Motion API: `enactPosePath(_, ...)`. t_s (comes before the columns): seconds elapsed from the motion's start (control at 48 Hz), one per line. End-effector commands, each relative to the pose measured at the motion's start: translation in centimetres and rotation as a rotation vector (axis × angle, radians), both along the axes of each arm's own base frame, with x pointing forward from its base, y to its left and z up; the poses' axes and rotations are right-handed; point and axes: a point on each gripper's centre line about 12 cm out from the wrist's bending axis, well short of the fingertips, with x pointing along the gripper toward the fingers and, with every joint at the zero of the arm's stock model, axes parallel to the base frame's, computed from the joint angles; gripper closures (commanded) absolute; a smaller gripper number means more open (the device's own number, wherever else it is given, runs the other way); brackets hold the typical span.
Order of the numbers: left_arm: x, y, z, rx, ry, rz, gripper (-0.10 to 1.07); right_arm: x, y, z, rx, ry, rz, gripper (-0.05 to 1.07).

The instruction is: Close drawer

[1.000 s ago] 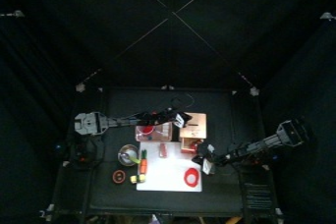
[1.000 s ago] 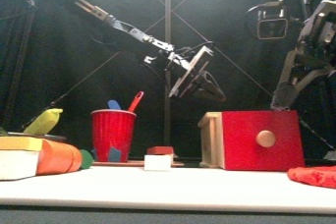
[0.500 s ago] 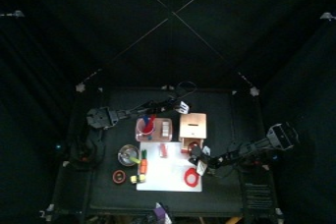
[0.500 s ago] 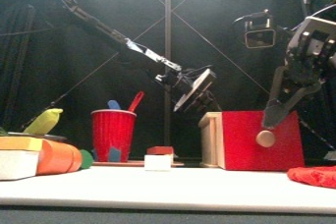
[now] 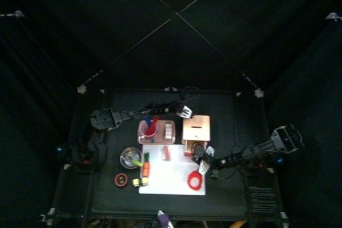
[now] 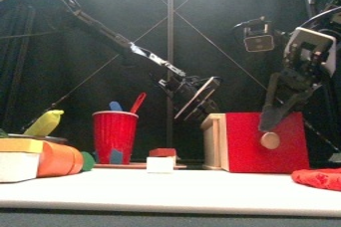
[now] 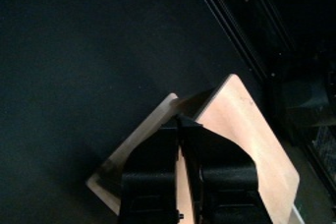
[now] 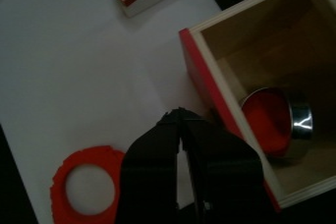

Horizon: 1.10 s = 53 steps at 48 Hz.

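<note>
One tan wooden drawer [image 7: 243,135] with red front; left gripper's jaws partly open, right gripper's nearly shut.

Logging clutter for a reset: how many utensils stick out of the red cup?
2, seen in the front view: a blue one at the left of the red cup, and a red one leaning right beside it. Shorter ones may be hidden inside.
</note>
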Motion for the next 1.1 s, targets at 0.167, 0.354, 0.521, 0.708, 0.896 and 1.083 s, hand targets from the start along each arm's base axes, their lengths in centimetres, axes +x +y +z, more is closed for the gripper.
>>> enactPosePath(0.167, 0.0, -0.2, 1.1, 0.006, -0.014, -0.008, 0.59, 1.0, -1.5, 1.0, 0.0, -0.031, -0.054, 0.74)
enactPosePath(0.354, -0.1, 0.0, 1.1, 0.009, -0.017, 0.0, 0.59, 1.1, -2.7, 1.1, -0.013, -0.035, -0.083, 0.74)
enactPosePath(0.521, -0.1, 0.1, 1.3, 0.013, -0.02, 0.001, 0.59, 1.2, -4.0, 1.1, -0.036, -0.038, -0.107, 0.74)
enactPosePath(0.708, -0.1, 0.2, 1.4, 0.016, -0.024, 0.003, 0.59, 1.3, -6.0, 1.3, -0.071, -0.042, -0.143, 0.74)
enactPosePath(0.896, -0.1, 0.3, 1.6, 0.018, -0.029, 0.004, 0.59, 1.2, -7.7, 1.4, -0.096, -0.044, -0.172, 0.74)
enactPosePath(1.083, -0.2, 0.5, 1.7, 0.019, -0.03, 0.009, 0.59, 1.2, -9.1, 1.3, -0.118, -0.038, -0.199, 0.74)
